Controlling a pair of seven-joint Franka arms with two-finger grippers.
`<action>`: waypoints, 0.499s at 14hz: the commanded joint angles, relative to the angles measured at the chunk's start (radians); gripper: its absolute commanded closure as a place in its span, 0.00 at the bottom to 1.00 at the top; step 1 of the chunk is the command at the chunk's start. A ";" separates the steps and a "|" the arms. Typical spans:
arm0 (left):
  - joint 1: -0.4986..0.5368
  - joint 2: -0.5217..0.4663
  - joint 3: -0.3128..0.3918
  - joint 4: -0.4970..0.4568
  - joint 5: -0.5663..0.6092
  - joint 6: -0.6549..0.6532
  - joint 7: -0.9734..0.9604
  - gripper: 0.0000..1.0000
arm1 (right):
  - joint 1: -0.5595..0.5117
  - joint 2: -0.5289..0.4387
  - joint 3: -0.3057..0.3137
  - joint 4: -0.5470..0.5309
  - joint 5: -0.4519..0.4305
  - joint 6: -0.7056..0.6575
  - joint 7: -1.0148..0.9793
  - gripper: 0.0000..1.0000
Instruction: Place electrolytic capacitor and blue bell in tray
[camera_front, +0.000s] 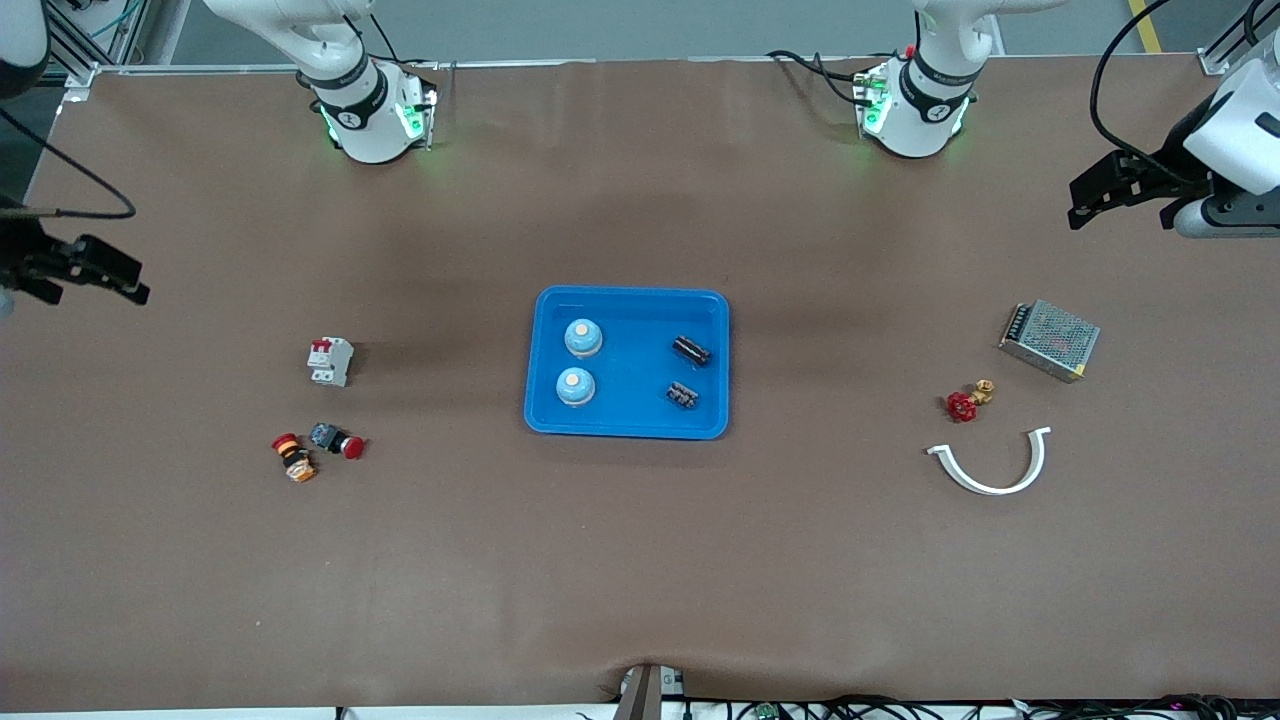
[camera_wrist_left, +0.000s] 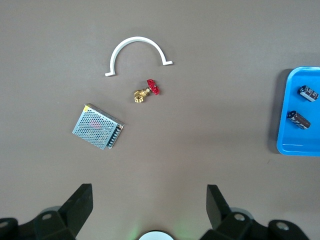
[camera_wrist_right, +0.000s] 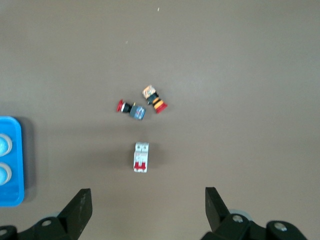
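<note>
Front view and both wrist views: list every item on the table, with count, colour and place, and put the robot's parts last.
shallow plastic tray: 1, bright blue, mid-table.
round bells: 2, light blue with pale tops, in the tray, toward the right arm's end.
cylindrical electrolytic capacitors: 2, black, in the tray, toward the left arm's end.
circuit breaker: 1, white with red switches, toward the right arm's end.
push buttons: 2, red-capped, nearer the front camera than the breaker.
perforated metal power supply box: 1, silver, toward the left arm's end.
brass valve: 1, red handle, beside the box.
curved plastic clip: 1, white, nearer the camera than the valve.
left gripper: open, waiting over its table end.
right gripper: open, moving over its table end.
</note>
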 joint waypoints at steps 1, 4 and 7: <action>0.006 -0.007 -0.003 0.002 -0.018 -0.013 0.013 0.00 | -0.016 0.036 0.017 0.069 -0.013 -0.019 0.013 0.00; 0.009 -0.008 -0.003 0.002 -0.018 -0.022 0.019 0.00 | -0.019 0.052 0.017 0.069 -0.003 -0.013 0.010 0.00; 0.009 -0.010 -0.002 0.000 -0.018 -0.027 0.019 0.00 | -0.013 0.050 0.018 0.057 0.007 0.022 0.014 0.00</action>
